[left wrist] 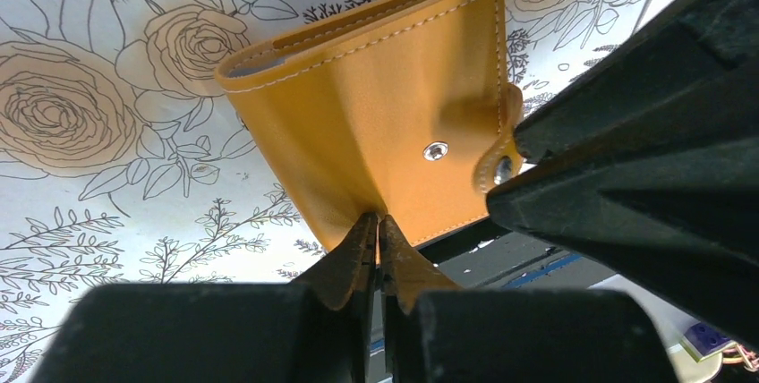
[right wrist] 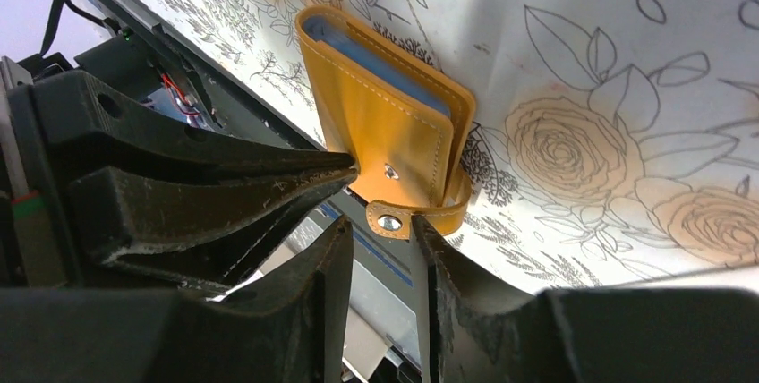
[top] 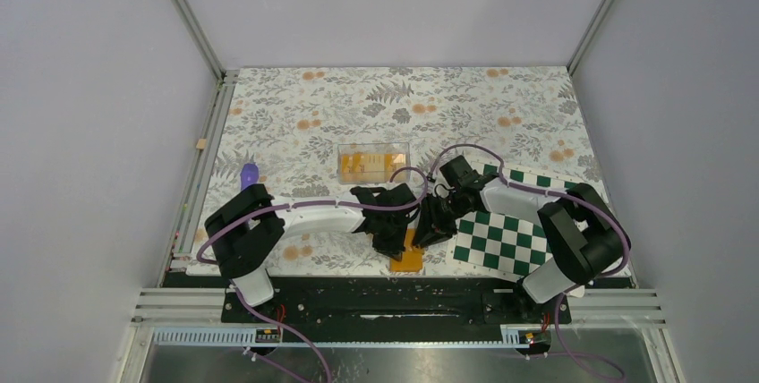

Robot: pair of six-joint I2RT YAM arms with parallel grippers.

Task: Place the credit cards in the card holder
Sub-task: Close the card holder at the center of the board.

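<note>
Two grippers meet the card holder [left wrist: 376,106]: the left gripper [left wrist: 378,222] pinches its cover edge, and the right gripper [right wrist: 383,238] stands narrowly parted by its strap [right wrist: 421,215]. Only the overhead view shows the credit cards [top: 370,165] in a clear box [top: 373,145].

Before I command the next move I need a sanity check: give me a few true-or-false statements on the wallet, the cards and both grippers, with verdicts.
1. The left gripper is pinched shut on the edge of the card holder. True.
2. The strap tab is snapped onto the stud. False: the tab hangs free of the stud, at the tips of the right gripper.
3. The credit cards lie inside the clear box. True.
4. The card holder lies on the chequered board. False: it is over the near edge of the floral cloth, left of the board.
5. The right gripper's jaws are clamped fully together. False: they stand apart.
</note>
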